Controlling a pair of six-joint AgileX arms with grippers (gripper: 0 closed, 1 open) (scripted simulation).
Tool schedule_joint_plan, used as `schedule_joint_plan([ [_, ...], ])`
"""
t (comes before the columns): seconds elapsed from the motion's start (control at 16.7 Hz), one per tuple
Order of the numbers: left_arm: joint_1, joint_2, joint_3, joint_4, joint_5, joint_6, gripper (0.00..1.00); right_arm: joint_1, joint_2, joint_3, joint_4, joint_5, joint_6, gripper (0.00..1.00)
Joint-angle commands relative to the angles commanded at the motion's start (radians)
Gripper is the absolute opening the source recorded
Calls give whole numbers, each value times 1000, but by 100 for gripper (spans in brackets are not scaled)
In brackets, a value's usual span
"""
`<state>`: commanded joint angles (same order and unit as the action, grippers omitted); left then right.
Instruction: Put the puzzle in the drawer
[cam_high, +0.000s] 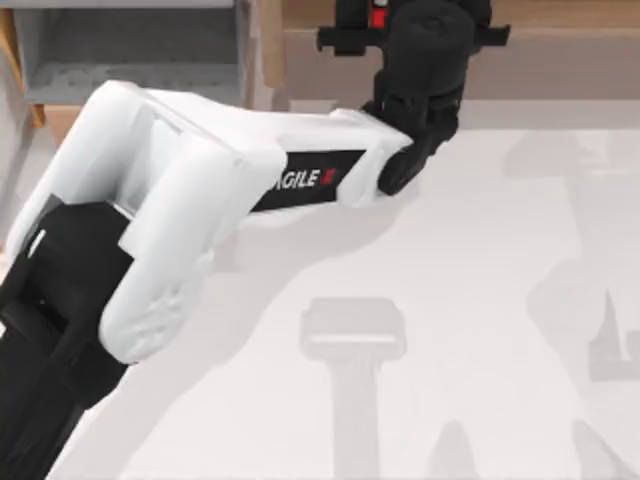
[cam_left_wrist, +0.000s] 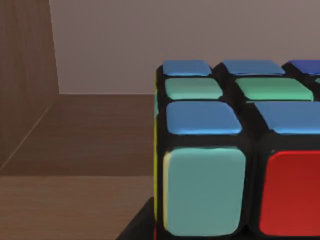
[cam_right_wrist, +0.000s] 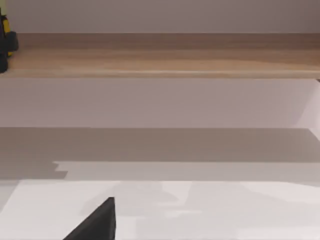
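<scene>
The left gripper (cam_high: 415, 45) reaches over the long wooden shelf ledge (cam_high: 560, 45), the small tiled blue, green and red puzzle cube (cam_left_wrist: 235, 150) close at its wrist (finger state: cannot tell), so a loose grip could drop it short of the grey-lined drawer (cam_high: 130, 60).

The letters "AGILE" in white, followed by a red mark, are printed on a black panel on the white forearm of the left arm (cam_high: 305, 180). No other text can be read.
</scene>
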<state>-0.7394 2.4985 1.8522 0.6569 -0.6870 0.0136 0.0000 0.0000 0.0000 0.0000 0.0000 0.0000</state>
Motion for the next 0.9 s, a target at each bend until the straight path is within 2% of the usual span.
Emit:
schedule_joint_plan([
  [0.42, -23, -89, -85, -3, -24, 2, 0, 0, 0, 0, 0, 0, 0, 100],
  [0.9, -18, -87, -72, -29, -19, 17, 0, 0, 0, 0, 0, 0, 0, 100],
])
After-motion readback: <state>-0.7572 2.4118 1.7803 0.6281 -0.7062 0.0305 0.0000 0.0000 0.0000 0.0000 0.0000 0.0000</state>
